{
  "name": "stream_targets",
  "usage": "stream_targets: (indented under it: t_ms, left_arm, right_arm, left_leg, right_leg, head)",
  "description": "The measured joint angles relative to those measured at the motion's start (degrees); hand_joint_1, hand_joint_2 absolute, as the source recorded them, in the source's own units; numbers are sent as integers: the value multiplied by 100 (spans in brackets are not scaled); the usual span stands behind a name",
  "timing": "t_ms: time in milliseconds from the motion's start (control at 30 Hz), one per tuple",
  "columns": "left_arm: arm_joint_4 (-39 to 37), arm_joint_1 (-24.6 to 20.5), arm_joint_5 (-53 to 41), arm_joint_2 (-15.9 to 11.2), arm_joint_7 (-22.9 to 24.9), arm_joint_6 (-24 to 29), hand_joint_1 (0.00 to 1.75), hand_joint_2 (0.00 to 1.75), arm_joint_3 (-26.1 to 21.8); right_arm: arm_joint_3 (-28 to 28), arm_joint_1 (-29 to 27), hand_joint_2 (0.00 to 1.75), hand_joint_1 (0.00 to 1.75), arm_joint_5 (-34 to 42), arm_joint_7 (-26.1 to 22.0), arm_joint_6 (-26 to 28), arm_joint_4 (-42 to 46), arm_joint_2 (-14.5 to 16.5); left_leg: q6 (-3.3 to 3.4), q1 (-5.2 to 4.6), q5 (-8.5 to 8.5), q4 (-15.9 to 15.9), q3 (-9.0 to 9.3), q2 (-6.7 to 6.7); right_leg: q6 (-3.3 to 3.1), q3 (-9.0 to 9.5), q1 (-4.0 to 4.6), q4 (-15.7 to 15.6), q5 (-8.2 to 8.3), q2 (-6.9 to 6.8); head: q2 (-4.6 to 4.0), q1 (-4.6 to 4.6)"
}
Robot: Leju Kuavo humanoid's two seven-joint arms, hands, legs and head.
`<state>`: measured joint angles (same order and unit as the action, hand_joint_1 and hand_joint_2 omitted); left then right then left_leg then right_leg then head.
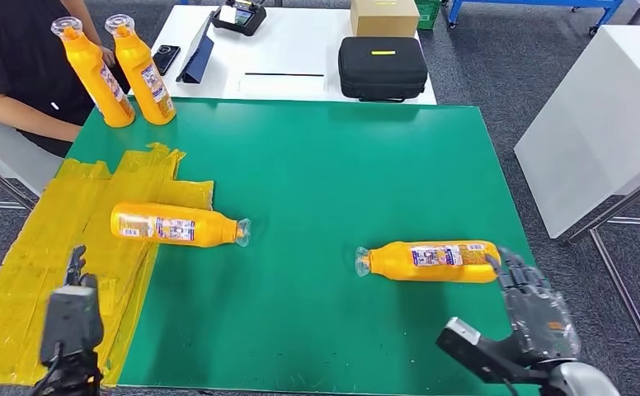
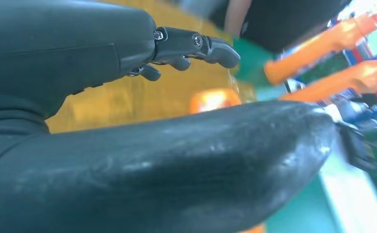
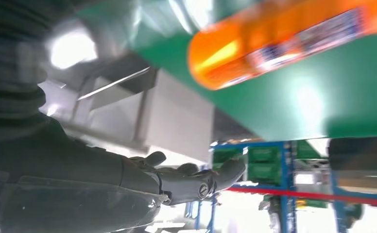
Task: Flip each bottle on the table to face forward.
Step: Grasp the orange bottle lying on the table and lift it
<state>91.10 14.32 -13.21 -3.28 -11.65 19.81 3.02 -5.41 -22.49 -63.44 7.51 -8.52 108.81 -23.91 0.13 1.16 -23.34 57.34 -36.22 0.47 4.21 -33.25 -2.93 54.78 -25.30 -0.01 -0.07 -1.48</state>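
Our left hand (image 1: 71,318) hangs empty, fingers loosely apart, over the yellow plastic sheet (image 1: 20,272); the nearer lying orange bottle (image 1: 176,225) rests ahead and to its right, long axis crosswise, cap pointing away from it. Our right hand (image 1: 531,301), also empty and spread, sits just behind the base of the second lying bottle (image 1: 430,261), whose cap points left; we judge this hand closer to a grasp.

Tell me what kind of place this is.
Probably a robot test lab or workshop: a green mat laid out as a work surface, a white table carrying a black equipment case and cardboard box, blue racking behind.
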Motion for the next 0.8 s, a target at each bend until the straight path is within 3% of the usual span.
stream_targets:
  t_ms: [167,333,533,800]
  left_arm:
    - [563,214,659,4,-237,-155,0,0,-47]
    - [631,116,1009,-20,-307,-162,0,0,-26]
    - [531,-189,1444,-206,-432,-59,0,0,131]
    - [446,-333,1633,-379,-509,97,0,0,263]
  right_arm:
    - [-378,254,175,0,-174,-119,-128,-446,-13]
    - [-372,813,175,0,-201,-156,-121,-1179,-62]
    - [138,1607,175,0,131,-67,76,-2231,-220]
    - [786,2126,175,0,326,20,147,-2890,-282]
  left_leg:
    - [3,0,4,0,3,-1]
    - [4,0,8,0,8,0]
    - [8,0,15,1,9,0]
    - [6,0,12,0,3,-1]
  right_leg:
    - [1,8,0,0,1,-2]
    - [3,12,0,1,4,0]
    - [3,16,0,2,7,-3]
    - [4,12,1,4,5,0]
  head:
    - [0,-1]
    - [0,-1]
    - [0,-2]
    - [0,-1]
